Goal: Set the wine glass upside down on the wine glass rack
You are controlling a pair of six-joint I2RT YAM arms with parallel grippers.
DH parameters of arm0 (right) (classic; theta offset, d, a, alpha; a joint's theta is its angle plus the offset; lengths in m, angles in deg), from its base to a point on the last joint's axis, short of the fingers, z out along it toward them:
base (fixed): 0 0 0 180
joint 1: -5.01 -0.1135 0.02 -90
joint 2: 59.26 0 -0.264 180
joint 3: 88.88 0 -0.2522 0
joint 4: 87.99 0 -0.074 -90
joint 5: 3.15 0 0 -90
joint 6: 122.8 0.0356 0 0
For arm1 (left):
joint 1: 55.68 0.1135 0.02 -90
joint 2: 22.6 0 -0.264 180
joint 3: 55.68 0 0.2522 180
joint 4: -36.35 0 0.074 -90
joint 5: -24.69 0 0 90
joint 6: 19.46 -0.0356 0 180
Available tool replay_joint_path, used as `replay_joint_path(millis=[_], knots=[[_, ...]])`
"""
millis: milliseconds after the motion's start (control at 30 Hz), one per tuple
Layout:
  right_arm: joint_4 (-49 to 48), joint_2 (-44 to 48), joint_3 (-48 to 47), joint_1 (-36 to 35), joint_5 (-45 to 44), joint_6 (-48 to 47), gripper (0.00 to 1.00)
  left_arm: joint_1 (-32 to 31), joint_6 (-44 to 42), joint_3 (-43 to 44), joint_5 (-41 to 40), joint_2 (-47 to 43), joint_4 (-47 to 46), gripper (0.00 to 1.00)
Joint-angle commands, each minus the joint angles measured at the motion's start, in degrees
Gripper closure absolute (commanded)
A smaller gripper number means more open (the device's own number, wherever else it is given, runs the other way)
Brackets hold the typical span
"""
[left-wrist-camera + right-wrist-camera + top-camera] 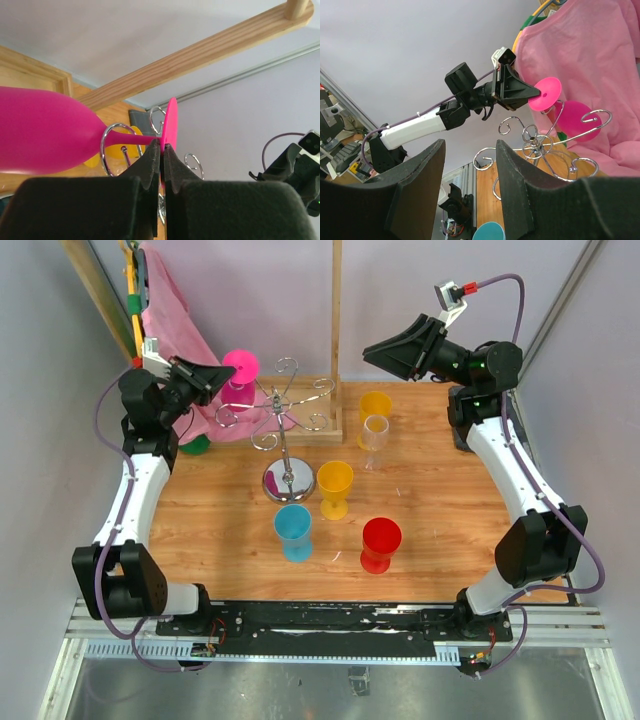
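Left fingers (149, 167) clamped on foot of pink wine glass (45, 131), flipped over, by rack (290, 481) loops. Right fingers (420, 185) partly open, holding nothing.

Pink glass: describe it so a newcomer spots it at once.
At the far left of the wooden table, beside the silver wire rack, the left gripper pinches the pink glass by its foot. It is the only pink glass, and the only one held aloft.
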Motion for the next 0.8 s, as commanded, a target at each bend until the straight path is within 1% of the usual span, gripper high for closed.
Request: replay_joint_path(millis=[0,233,500,767], knots=[[-1.12,0.97,0.45,-0.06,0.37,-0.74,0.53,0.57,-0.13,-2.42,-2.14,-2.14,-0.4,1.0],[-1.23,1.14,0.81,-0.06,0.39,-0.82,0.53,0.71,0.92,-4.11,-0.82,-3.26,-1.47,1.0],[-1.23,1.06,0.65,-0.19,0.23,-0.66,0.53,1.02,-0.26,-5.42,-1.05,-5.21,0.94,1.0],[-1.23,1.24,0.69,-0.37,0.28,-0.65,0.53,1.12,-1.58,-6.49,-1.25,-5.07,3.12,0.99]])
